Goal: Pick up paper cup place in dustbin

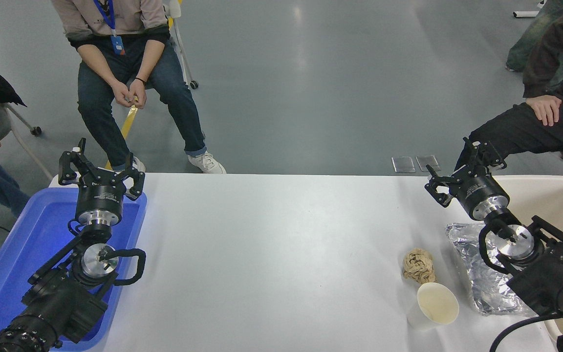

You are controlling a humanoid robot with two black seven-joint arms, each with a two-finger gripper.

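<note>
My right tool [460, 172] hangs spread wide and empty over the far right of the worktop [271, 254], next to the dustbin [555, 200]. The paper cup [433, 305] stands upright near the front edge, touching the crumpled brown paper ball [418, 265] and just beside a foil sheet [482, 278]. My left tool [100, 168], also wide, sits over the blue tray [17, 254].

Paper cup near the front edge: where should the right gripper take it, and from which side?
The paper cup stands upright, mouth open. Probably best to grip its tapered wall just below the rolled rim, coming down from above. The brown paper ball sits close behind and the foil to its right, so keep the fingers clear of both.
</note>
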